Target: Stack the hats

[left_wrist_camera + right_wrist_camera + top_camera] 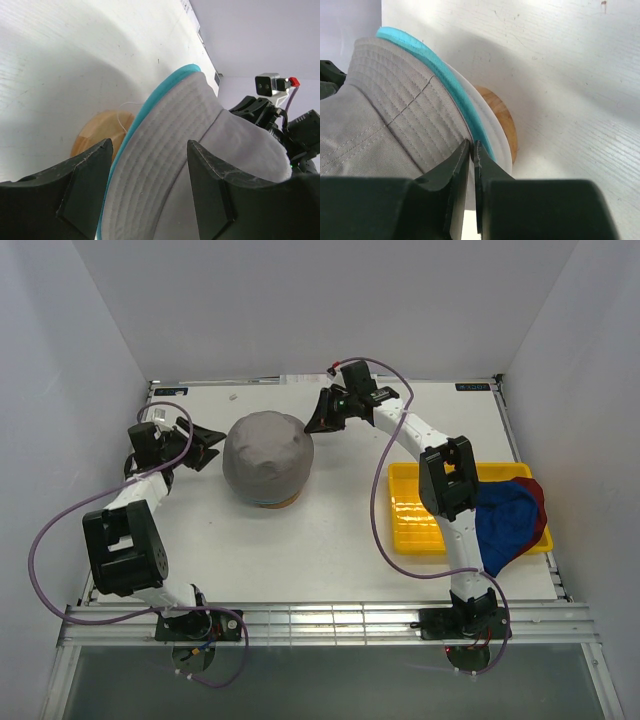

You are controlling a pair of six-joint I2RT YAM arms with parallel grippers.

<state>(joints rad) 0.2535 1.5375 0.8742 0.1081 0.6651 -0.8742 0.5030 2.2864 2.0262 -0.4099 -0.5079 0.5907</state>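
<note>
A grey hat (268,465) sits over a teal hat (150,105) on the wooden stand (95,132) in the middle of the table. Only the teal brim's edge (440,75) shows under the grey brim (395,105). My left gripper (208,447) is at the hat's left side, open, its fingers either side of the grey brim (165,165) without touching it. My right gripper (318,418) is at the hat's far right side, its fingertips (471,144) pinched together on the edge of the grey brim. A royal blue hat (505,525) and a dark red hat (540,502) lie to the right.
A yellow tray (415,520) lies at the right side of the table, with the blue and red hats partly over its right edge. White walls close in the table on the left, back and right. The right arm reaches across above the tray.
</note>
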